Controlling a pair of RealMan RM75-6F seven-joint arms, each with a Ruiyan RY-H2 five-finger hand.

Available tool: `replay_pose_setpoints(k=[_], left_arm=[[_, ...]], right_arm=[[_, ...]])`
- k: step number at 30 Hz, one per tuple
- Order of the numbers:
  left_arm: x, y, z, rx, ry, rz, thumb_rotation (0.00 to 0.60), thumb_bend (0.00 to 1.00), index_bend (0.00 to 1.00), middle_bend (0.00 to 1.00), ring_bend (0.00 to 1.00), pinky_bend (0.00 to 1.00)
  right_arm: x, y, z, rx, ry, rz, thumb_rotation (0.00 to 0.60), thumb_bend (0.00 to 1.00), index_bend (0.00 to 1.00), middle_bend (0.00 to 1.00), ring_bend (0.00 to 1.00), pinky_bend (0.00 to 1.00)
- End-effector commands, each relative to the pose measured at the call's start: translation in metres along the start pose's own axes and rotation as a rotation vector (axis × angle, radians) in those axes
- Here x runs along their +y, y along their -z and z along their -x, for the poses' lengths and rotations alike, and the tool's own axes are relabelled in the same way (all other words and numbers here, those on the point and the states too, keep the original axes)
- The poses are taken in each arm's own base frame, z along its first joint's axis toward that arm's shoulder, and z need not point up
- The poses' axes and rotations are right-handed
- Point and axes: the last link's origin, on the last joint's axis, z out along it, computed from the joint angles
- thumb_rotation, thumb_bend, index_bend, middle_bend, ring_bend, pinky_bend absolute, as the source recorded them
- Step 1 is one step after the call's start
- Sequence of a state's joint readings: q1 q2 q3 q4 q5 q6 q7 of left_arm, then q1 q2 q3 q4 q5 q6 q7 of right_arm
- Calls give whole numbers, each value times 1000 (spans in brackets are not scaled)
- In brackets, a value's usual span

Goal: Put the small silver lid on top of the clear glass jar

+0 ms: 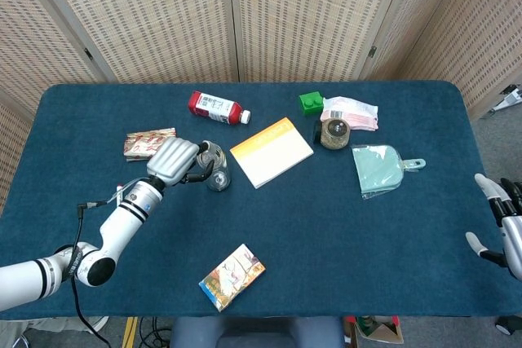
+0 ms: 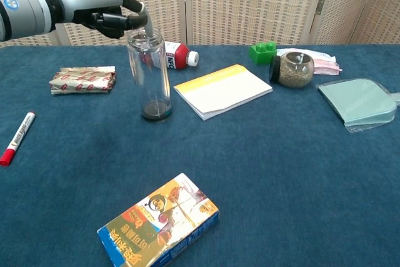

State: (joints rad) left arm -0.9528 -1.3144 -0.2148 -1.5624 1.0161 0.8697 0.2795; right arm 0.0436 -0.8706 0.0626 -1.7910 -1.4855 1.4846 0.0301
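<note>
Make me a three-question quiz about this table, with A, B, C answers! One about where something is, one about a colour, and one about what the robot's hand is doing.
1. Where is the red marker?
A. Near the table's left edge
B. On the notepad
C. Inside the jar

2. What colour is the toy brick?
A. Yellow
B. Green
C. Blue

3. What is the left hand doing?
A. Lying flat on the table
B. Gripping the red bottle
C. Holding the small silver lid over the clear glass jar

Answers:
1. A, in the chest view the marker lies alone on the cloth at far left.
2. B, the brick beside the spice jar is bright green.
3. C, the fingers pinch the lid just above the jar's open mouth.
</note>
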Motion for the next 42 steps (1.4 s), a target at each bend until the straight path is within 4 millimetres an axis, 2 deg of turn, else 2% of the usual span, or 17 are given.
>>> replay_pose_setpoints(k=[1,30,42], left_arm=[[0,0,1,-2,-4,0,118,517,342,1000,1000,1000],[-4,-3,2,16,-118,-18,118,517,349,1000,1000,1000],[-9,2,4,1,-169,-28,119,517,360,1000,1000,1000]], right_arm=[[0,0,0,1,0,-1,600,237,6,139,34,65],[3,2,0,4,-4,4,600,237,6,139,35,65],[2,1,1,4,-6,0,600,237,6,139,34,65]])
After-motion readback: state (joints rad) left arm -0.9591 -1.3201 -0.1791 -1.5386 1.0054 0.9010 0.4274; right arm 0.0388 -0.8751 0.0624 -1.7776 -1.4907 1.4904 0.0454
